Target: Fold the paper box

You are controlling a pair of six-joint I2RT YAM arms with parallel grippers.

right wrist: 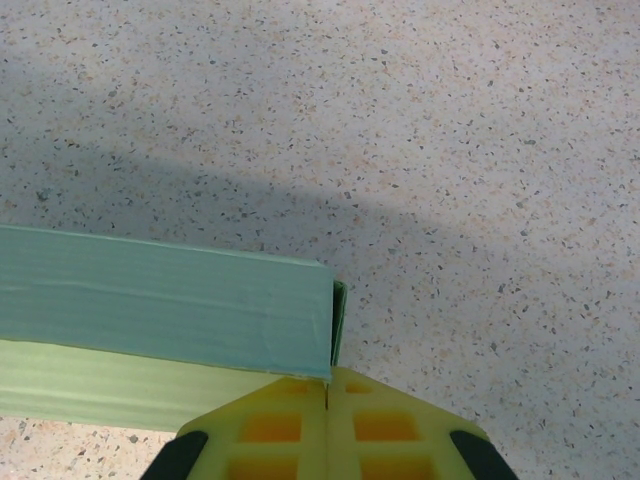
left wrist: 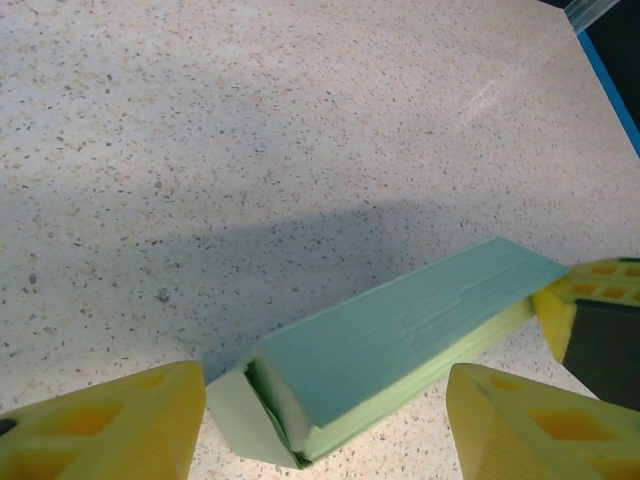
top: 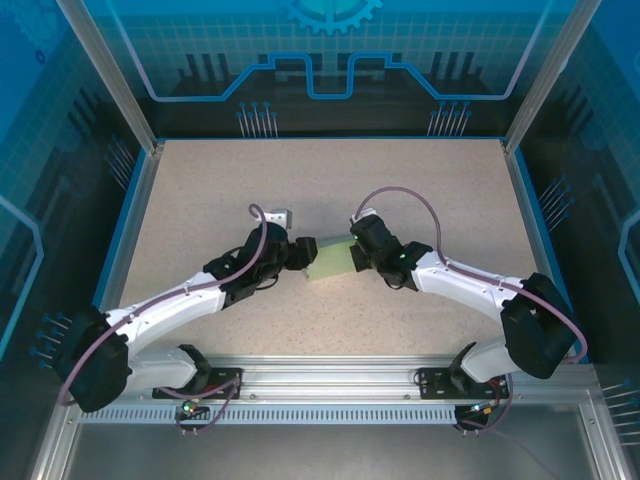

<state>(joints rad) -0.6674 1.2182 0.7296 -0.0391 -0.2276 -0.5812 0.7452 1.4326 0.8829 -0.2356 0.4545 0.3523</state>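
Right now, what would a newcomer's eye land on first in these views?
The mint-green box lies at the middle of the table. The right end effector is shut on the box's end flap. The left end effector stands open astride the other end, where the box is not yet closed and a flap lies loose.

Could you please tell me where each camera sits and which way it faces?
Top external: above and behind the left arm and right arm, looking down at the speckled table; both show.
Left wrist: on its arm, facing along the pale mint-green card box; left end effector open around it.
Right wrist: facing the box's end; right end effector shut on it.
Shared: all see the box.
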